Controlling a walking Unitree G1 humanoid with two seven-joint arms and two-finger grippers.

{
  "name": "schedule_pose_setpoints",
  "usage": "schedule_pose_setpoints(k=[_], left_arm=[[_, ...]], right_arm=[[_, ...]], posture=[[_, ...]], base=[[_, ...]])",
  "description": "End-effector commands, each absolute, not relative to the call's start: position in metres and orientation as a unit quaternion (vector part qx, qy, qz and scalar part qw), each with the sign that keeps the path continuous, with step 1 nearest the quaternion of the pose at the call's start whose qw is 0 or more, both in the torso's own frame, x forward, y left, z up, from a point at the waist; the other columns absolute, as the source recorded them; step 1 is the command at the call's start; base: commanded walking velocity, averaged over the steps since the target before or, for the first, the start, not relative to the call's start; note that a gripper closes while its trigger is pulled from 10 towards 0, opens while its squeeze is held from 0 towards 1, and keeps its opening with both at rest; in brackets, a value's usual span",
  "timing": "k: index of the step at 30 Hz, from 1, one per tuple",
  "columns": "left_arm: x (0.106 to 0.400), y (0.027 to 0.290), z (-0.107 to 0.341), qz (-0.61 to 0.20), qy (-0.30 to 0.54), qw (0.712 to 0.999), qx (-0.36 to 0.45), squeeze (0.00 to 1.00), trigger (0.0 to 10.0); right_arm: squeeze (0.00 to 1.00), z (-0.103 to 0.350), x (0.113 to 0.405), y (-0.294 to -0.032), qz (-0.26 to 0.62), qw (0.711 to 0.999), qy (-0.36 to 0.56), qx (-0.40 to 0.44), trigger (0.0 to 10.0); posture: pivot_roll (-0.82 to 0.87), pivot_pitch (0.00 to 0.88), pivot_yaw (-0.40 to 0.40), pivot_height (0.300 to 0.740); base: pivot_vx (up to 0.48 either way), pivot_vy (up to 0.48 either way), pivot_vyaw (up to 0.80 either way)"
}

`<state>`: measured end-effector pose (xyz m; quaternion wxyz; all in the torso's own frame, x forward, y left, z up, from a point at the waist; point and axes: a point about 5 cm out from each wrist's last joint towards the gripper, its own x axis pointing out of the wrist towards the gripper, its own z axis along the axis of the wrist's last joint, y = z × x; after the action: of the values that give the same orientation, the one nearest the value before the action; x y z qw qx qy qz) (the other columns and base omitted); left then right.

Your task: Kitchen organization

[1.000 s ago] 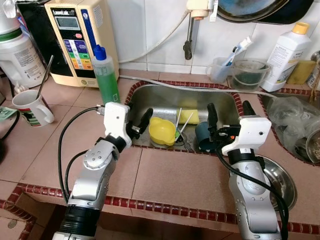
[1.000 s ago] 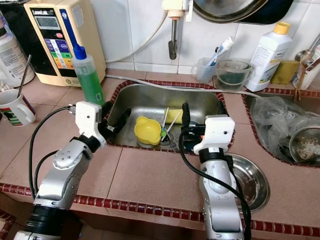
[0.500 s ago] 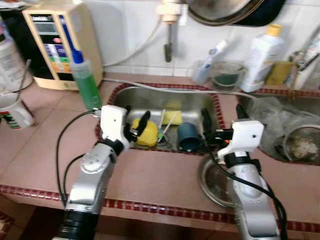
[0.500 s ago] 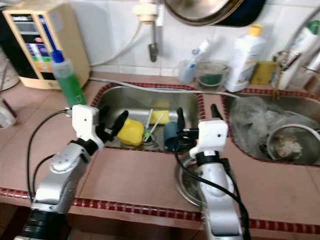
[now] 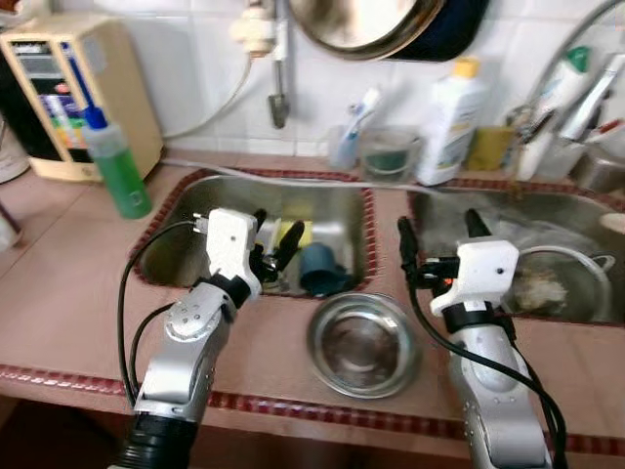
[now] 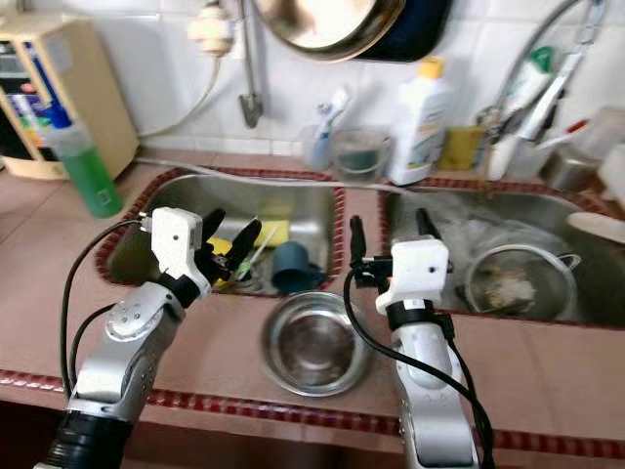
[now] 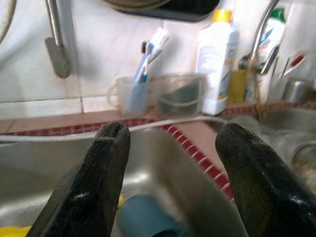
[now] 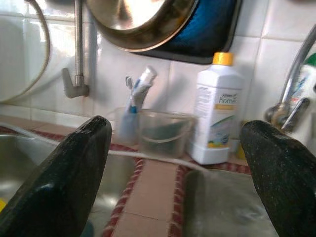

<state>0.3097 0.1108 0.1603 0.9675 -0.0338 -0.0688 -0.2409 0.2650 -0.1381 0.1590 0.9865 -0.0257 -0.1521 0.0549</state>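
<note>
Judging by the clutter, I've barely started: left pincer point(image 5: 272, 237) and right pincer point(image 5: 437, 227) both hang released, empty. The cup point(image 5: 318, 269) sits in the left sink point(image 5: 186, 256); the bowl point(image 5: 363, 343) waits at the desk's front edge.

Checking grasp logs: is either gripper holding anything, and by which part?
Nothing is held. The left gripper hangs open over the sink; the right gripper is open too.
</note>
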Motion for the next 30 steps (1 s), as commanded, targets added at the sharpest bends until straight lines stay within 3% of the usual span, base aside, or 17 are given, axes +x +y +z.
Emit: schedule_pose_setpoints(k=[1,10,18,28,30], left_arm=[[0.307,0.122,0.161,-0.237,-0.069,0.969,-0.027,0.0,10.0],[0.288,0.129,0.153,-0.289,-0.063,0.955,-0.003,0.0,10.0],[0.258,0.124,0.151,-0.398,-0.064,0.914,0.056,0.0,10.0],[0.239,0.118,0.147,-0.46,-0.052,0.883,0.081,0.0,10.0],[0.236,0.119,0.146,-0.47,-0.05,0.876,0.095,0.0,10.0]], right_arm=[[0.0,0.16,0.261,-0.132,0.085,0.985,-0.149,-0.011,10.0],[0.0,0.147,0.239,-0.139,0.123,0.986,-0.115,0.017,10.0],[0.0,0.136,0.208,-0.145,0.178,0.98,-0.065,0.052,10.0],[0.0,0.127,0.188,-0.151,0.178,0.982,-0.029,0.052,10.0],[0.0,0.127,0.186,-0.158,0.144,0.988,-0.026,0.054,10.0]], posture=[[-0.2,0.001,0.018,0.74],[-0.19,0.0,0.011,0.74],[-0.19,0.008,0.007,0.74],[-0.19,0.029,0.009,0.74],[-0.2,0.039,0.016,0.74]], base=[[0.0,0.0,0.0],[0.0,0.0,0.0],[0.0,0.0,0.0],[0.0,0.0,0.0],[0.0,0.0,0.0]])
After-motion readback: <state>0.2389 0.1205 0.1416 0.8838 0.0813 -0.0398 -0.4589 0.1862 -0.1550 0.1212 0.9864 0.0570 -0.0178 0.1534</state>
